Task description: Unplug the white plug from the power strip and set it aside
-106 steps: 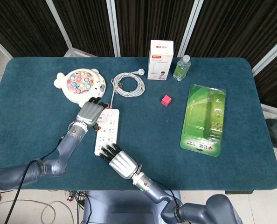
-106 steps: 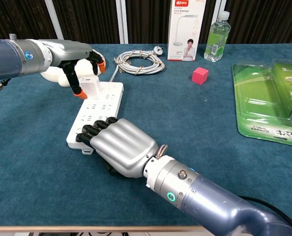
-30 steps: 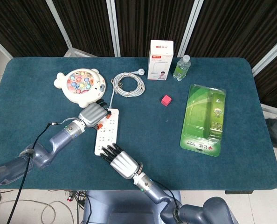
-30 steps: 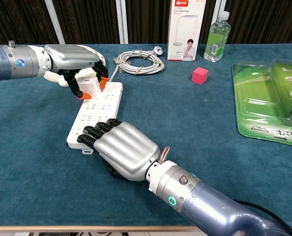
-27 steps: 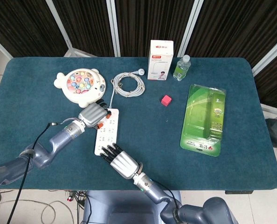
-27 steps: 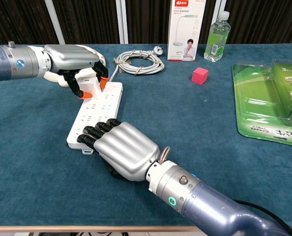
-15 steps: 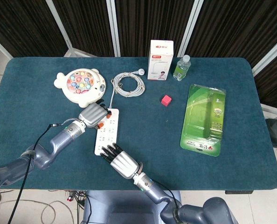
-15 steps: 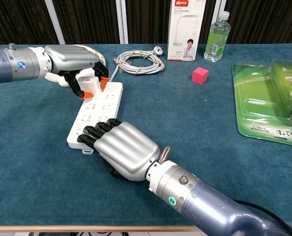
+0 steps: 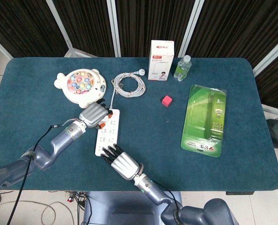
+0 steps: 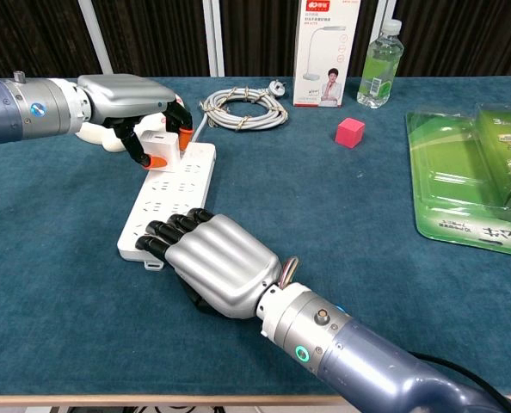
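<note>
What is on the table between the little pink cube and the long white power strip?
Nothing, only bare teal tablecloth lies between the pink cube and the white power strip, shown plainly in the head view.

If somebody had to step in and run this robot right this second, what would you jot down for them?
Left hand: fingers closed around the white plug at the far end of the power strip.
Right hand: pressing flat on the strip's near end, steadying it.
Whether the plug is out of its socket cannot be told, as the fingers hide its base.
Left: lift the plug clear, then set it down on bare table beside the strip.
</note>
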You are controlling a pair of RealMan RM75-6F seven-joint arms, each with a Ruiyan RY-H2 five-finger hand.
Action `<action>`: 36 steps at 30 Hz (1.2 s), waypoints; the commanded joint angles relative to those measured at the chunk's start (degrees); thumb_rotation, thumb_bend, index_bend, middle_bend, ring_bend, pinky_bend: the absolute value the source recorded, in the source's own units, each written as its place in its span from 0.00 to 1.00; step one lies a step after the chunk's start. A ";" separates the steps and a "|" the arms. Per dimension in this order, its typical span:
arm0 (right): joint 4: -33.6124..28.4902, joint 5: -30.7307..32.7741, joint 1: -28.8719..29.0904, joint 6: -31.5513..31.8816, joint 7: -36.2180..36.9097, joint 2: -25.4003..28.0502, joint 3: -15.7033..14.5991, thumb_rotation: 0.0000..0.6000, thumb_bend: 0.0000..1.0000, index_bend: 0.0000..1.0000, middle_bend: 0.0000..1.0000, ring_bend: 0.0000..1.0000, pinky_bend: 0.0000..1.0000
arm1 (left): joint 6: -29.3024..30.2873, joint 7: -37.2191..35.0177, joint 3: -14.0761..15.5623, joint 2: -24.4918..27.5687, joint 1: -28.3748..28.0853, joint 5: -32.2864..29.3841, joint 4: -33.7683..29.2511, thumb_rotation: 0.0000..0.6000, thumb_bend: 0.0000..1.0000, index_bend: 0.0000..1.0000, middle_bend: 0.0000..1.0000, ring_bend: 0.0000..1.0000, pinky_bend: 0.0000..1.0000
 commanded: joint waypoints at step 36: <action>-1.63 0.05 -0.85 0.04 -0.68 0.06 -0.41 1.00 0.93 0.25 0.21 0.17 0.22 | 0.78 2.43 -1.35 2.82 1.20 -2.10 -5.46 1.00 0.42 0.80 0.86 0.36 0.17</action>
